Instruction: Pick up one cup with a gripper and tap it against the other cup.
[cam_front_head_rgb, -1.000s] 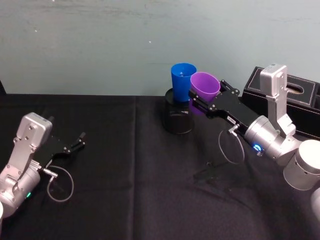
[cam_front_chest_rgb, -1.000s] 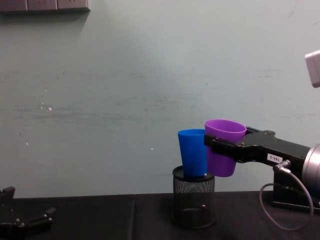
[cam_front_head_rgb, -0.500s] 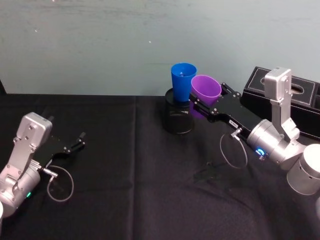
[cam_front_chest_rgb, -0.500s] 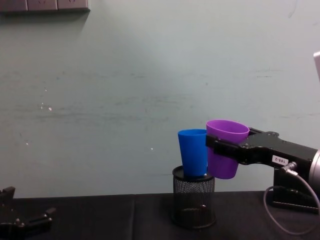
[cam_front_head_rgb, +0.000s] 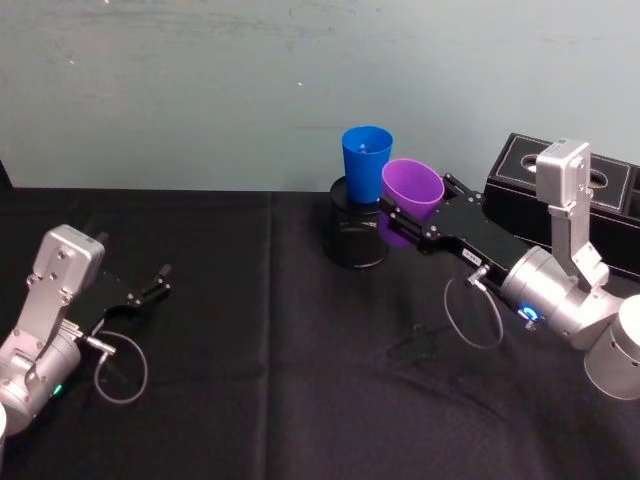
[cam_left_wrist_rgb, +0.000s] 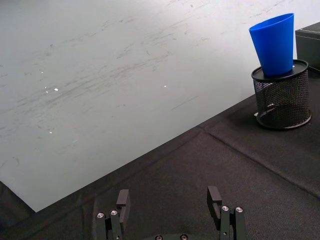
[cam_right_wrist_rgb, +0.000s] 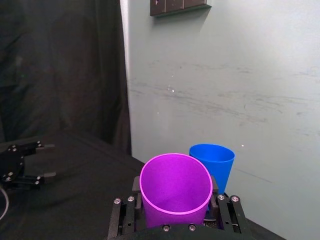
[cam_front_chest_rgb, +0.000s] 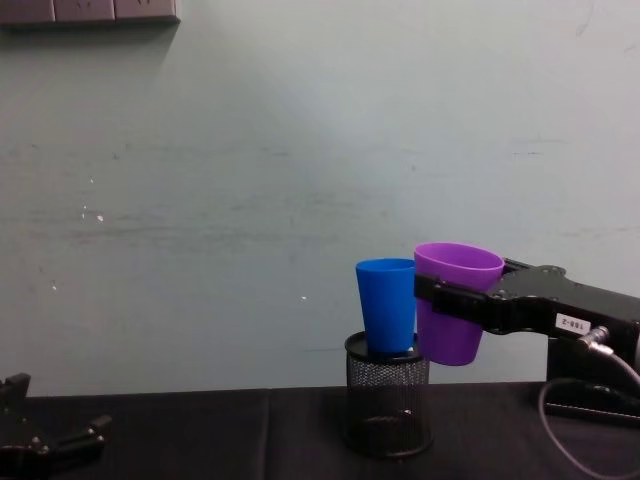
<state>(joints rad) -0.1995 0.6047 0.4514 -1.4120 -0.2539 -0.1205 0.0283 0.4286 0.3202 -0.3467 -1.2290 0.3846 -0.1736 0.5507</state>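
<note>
The purple cup (cam_front_head_rgb: 409, 197) (cam_front_chest_rgb: 453, 317) (cam_right_wrist_rgb: 175, 192) hangs in the air, upright, with my right gripper (cam_front_head_rgb: 402, 209) (cam_front_chest_rgb: 440, 298) (cam_right_wrist_rgb: 175, 220) shut on it. It is just right of the blue cup (cam_front_head_rgb: 365, 165) (cam_front_chest_rgb: 388, 306) (cam_right_wrist_rgb: 212, 165) (cam_left_wrist_rgb: 275, 44), their sides touching or nearly so. The blue cup stands on top of a black mesh holder (cam_front_head_rgb: 356, 232) (cam_front_chest_rgb: 387, 404) (cam_left_wrist_rgb: 281, 100). My left gripper (cam_front_head_rgb: 155, 282) (cam_left_wrist_rgb: 171, 200) rests open low at the far left, away from both cups.
A black box (cam_front_head_rgb: 585, 200) (cam_front_chest_rgb: 590, 385) sits at the back right behind my right arm. Black cloth (cam_front_head_rgb: 250, 350) covers the table, and a pale green wall (cam_front_chest_rgb: 300, 150) rises behind it.
My right gripper has drawn the purple cup slightly right and lower, still beside the blue cup. The left arm has not moved.
</note>
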